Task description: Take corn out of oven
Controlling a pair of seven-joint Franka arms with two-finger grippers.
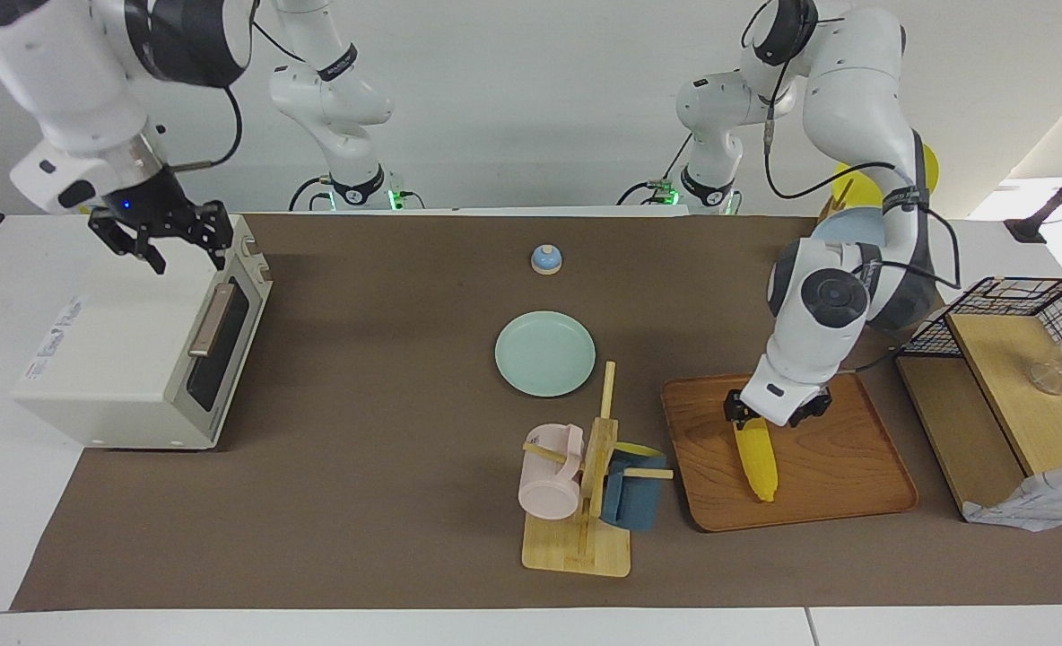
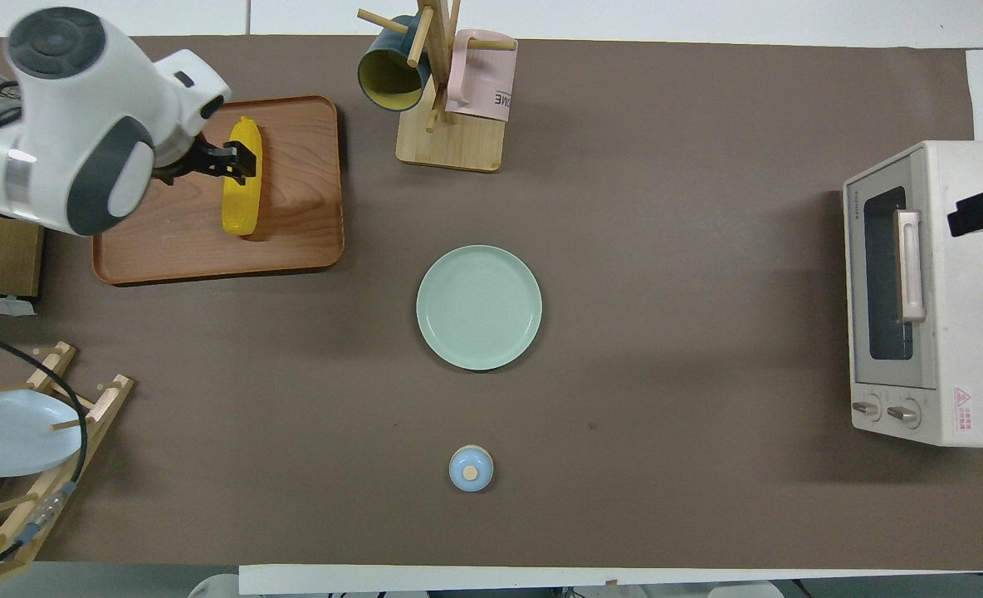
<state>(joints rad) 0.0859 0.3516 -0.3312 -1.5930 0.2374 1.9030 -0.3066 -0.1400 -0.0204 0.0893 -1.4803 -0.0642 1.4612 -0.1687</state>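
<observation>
Two grippers in the facing view: left gripper [image 1: 778,414] over the wooden tray [image 1: 863,502], open above the corn [image 1: 757,459], which lies on that tray; right gripper [image 1: 161,235] above the oven [image 1: 127,359], fingers spread, door closed. From overhead: corn [image 2: 239,199] on tray [image 2: 292,241], left gripper [image 2: 238,159] across it; oven [image 2: 956,291] at the right arm's end of the counter [image 2: 666,374].

corn [image 1: 756,459]: yellow, flat on tray, one end at left gripper [image 1: 775,415] | oven [image 1: 150,359]: cream, door shut, under right gripper [image 1: 165,235]
</observation>
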